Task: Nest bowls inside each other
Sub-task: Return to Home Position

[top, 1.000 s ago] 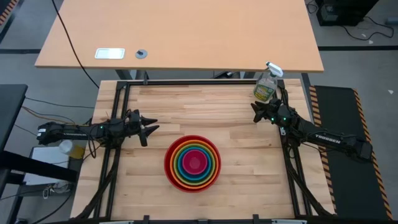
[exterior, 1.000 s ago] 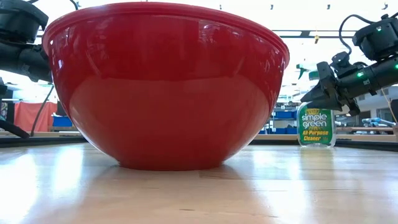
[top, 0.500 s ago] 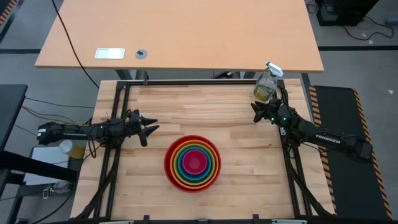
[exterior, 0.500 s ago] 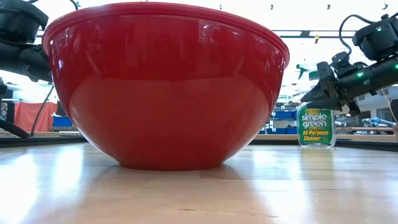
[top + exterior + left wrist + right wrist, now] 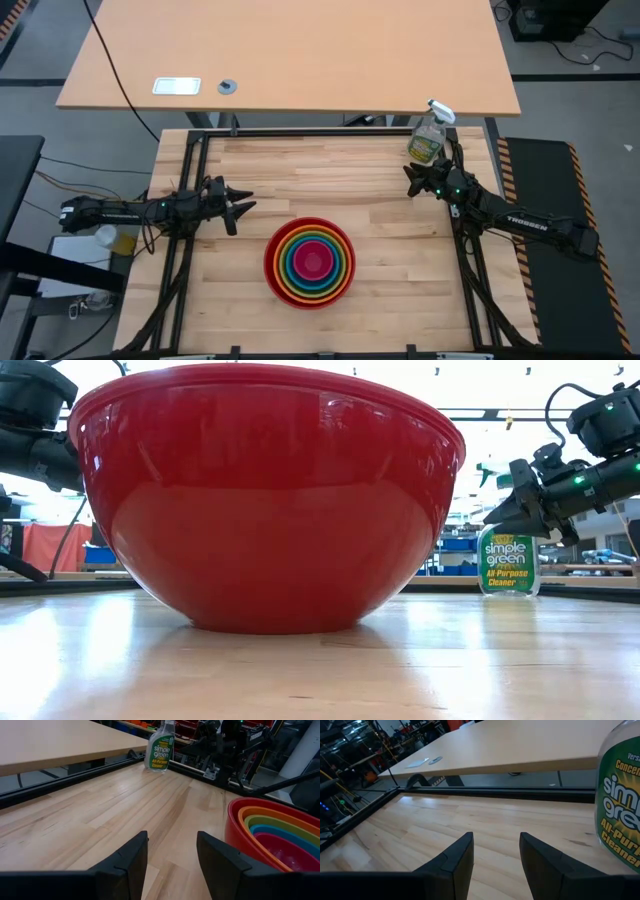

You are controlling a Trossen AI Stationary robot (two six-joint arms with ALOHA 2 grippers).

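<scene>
The bowls (image 5: 310, 262) stand nested on the table near its front middle: red outermost, then orange, lime green, blue, with magenta pink (image 5: 312, 260) innermost. In the low view only the red bowl's outer wall (image 5: 270, 500) shows, resting on its base. The left wrist view shows the coloured rims (image 5: 275, 827). My left gripper (image 5: 243, 203) hovers open at the table's left side, left of the bowls, empty. My right gripper (image 5: 409, 181) hovers open at the far right, beside the spray bottle, empty.
A clear spray bottle (image 5: 428, 135) with a green label stands at the table's far right corner, just beyond my right gripper. A black frame (image 5: 300, 132) runs round the wooden top. A larger desk (image 5: 290, 55) stands behind. Bare wood lies at far middle and front corners.
</scene>
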